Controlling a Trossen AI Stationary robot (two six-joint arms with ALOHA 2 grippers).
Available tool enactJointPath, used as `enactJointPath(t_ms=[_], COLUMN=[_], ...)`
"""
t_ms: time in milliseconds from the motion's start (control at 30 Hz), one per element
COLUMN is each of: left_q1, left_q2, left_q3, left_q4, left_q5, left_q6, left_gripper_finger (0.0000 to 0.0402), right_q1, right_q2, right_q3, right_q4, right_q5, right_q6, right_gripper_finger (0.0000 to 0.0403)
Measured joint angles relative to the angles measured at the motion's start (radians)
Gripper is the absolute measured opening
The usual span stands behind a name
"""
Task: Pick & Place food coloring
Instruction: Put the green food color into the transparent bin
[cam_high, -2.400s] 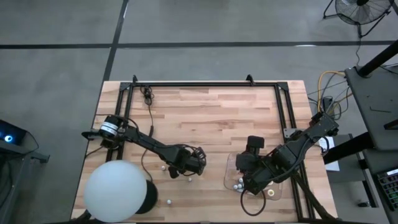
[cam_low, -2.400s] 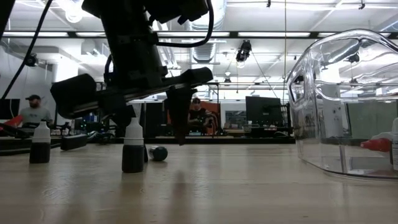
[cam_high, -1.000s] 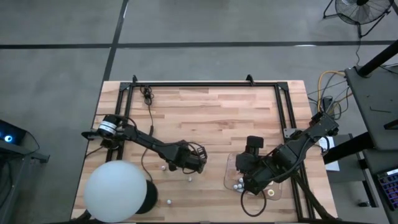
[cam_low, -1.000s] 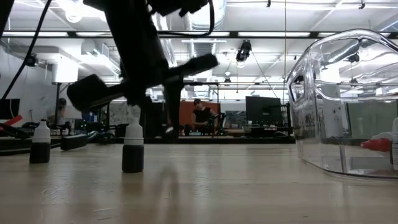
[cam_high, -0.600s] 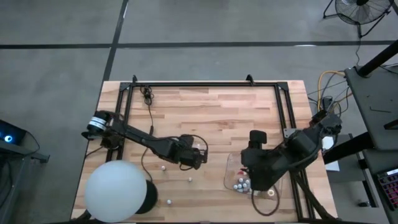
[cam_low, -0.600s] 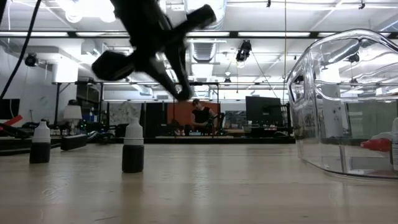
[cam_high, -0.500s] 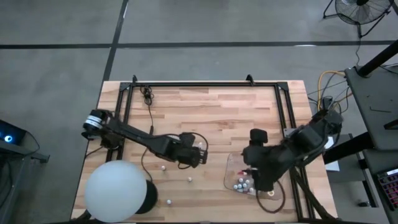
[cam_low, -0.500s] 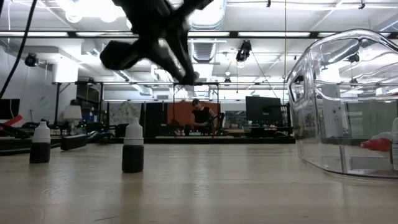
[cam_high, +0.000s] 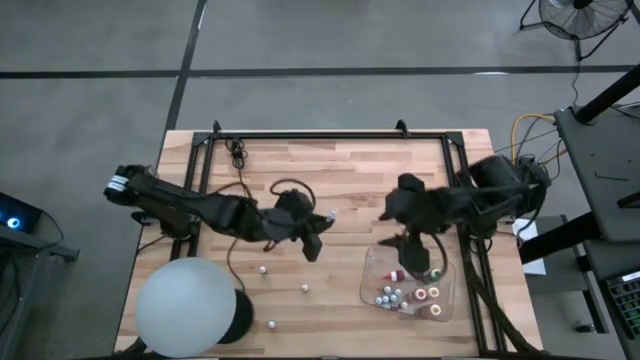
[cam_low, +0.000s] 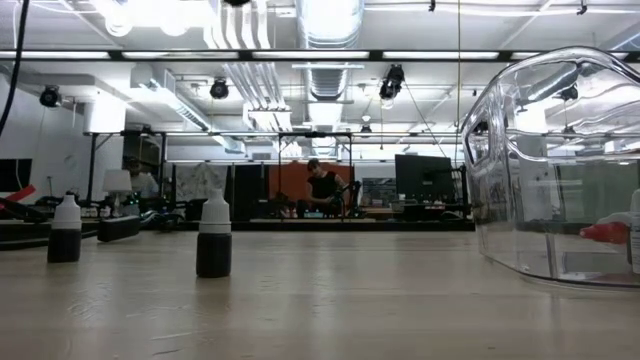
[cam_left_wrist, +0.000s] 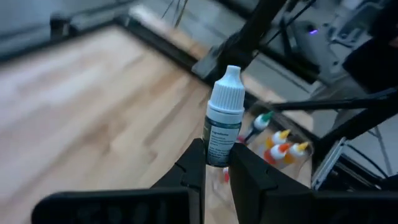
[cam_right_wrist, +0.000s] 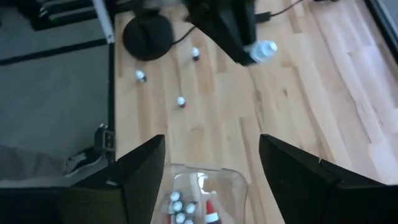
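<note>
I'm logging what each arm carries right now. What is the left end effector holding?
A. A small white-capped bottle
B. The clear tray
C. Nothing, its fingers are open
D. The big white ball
A: in the left wrist view the left end effector is shut on a small white-capped bottle, lifted above the wooden table.

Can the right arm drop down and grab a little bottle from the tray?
Probably yes. The right gripper hangs open just above the clear tray, and the small bottles lie uncovered inside. Nothing sits between them. The left gripper, shut on a white-capped bottle, is well off to the side.
</note>
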Motion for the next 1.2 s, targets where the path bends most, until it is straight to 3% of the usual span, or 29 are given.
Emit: enactJointPath(t_ms=[233,467,800,967,1200], left_q1=[0.011,0.023,0.046,0.048,0.052], left_q2=[-0.016,-0.015,-0.003,0.015,0.022], left_q3=[0.12,0.219,0.237,0.237,0.236], left_q4=[0.002,0.003,0.003,0.003,0.003], left_q5=[0.04,0.097,0.16,0.183,0.2], left_q6=[0.222,0.347,0.356,0.355,0.352], left_gripper_finger=[0.0025,0.0025,0.0025,0.0025,0.0025], right_q1=[-0.1,-0.146,-0.172,-0.209,-0.236], right_q2=[0.001,0.001,0.003,0.003,0.003], right_q3=[0.002,0.002,0.002,0.002,0.002], right_q4=[0.107,0.243,0.288,0.283,0.217], right_q5=[0.01,0.045,0.025,-0.093,-0.134], right_q6=[-0.01,-0.067,-0.132,-0.151,-0.158], right_gripper_finger=[0.0251,0.0251,0.0251,0.0249,0.0249])
